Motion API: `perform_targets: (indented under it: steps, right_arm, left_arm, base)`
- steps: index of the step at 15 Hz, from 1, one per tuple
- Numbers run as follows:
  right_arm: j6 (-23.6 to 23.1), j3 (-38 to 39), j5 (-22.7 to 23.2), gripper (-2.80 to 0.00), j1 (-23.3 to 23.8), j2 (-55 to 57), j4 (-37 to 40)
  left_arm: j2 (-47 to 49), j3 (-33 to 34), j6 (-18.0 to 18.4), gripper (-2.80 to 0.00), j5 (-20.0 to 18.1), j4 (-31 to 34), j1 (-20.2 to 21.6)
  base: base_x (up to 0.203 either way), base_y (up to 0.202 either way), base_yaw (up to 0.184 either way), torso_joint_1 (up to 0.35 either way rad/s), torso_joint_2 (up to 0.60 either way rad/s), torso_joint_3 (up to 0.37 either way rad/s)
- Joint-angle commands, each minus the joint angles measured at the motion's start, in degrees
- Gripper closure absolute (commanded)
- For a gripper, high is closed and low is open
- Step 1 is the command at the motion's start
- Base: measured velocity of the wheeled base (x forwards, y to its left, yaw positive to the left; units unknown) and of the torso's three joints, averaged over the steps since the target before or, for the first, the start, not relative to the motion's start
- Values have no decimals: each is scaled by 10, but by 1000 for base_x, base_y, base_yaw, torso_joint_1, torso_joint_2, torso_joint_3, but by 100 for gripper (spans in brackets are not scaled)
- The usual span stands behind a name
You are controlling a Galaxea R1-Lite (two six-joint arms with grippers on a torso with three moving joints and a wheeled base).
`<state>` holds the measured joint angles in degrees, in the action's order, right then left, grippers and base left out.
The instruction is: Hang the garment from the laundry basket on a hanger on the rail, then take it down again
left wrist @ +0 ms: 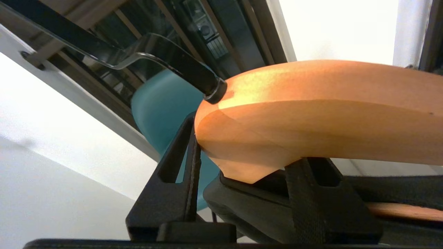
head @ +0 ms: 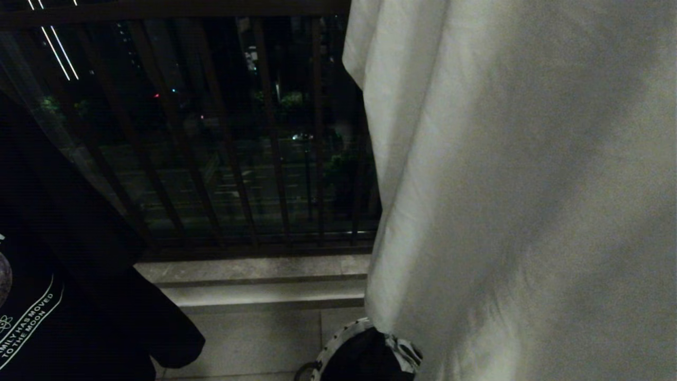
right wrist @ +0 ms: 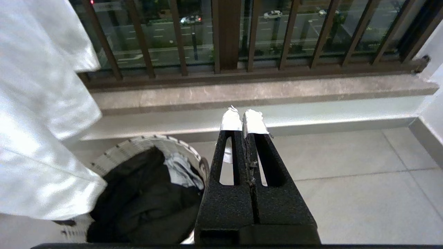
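- Left gripper (left wrist: 242, 162): part open, clamped on wooden hanger (left wrist: 311, 114), black cloth just under it.
- Right gripper (right wrist: 245, 121): pressed closed, empty, above floor.
- Basket (right wrist: 138, 145) with dark garment (right wrist: 145, 200) just beside right gripper, below white shirt (right wrist: 38, 103).

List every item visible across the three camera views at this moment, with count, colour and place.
wooden hanger: one, orange-brown with a dark metal hook, gripped between the left end effector's fingers.
black T-shirt: one, black with pale lettering, hanging at the left of the head view.
white garment: one, white, hanging at the right, above the basket.
laundry basket: one, pale woven rim, on the floor below the railing; dark clothing lies inside.
balcony railing: one, dark brown bars, on a stone ledge; a night street lies beyond.
floor tiles: grey, in front of the ledge.
teal rounded object: one, behind the hanger; unidentifiable.
left end effector: black, clamped on the hanger.
right end effector: black with white-taped tips, shut, empty, beside the basket.
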<state>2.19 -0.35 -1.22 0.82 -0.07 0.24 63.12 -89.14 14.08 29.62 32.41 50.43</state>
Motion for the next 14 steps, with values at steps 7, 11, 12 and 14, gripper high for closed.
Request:
perform_targets:
  steps: [7, 11, 12, 14]
  right_arm:
    - [0, 0, 0, 0, 0, 1, 0]
    - [0, 0, 0, 0, 0, 1, 0]
    - [0, 0, 0, 0, 1, 0, 0]
    - [0, 0, 0, 0, 0, 0, 0]
  left_arm:
    - [-7, 1, 1, 0, 2, 2, 0]
    - [-12, 1, 1, 0, 2, 2, 0]
    - [-12, 1, 1, 0, 3, 2, 0]
    - [-16, 1, 4, 0, 4, 2, 0]
  base:
    - [0, 0, 0, 148, -497, -355]
    - [0, 0, 0, 193, -537, -348]
    - [0, 0, 0, 199, -559, -349]
    - [0, 0, 0, 228, -575, -353]
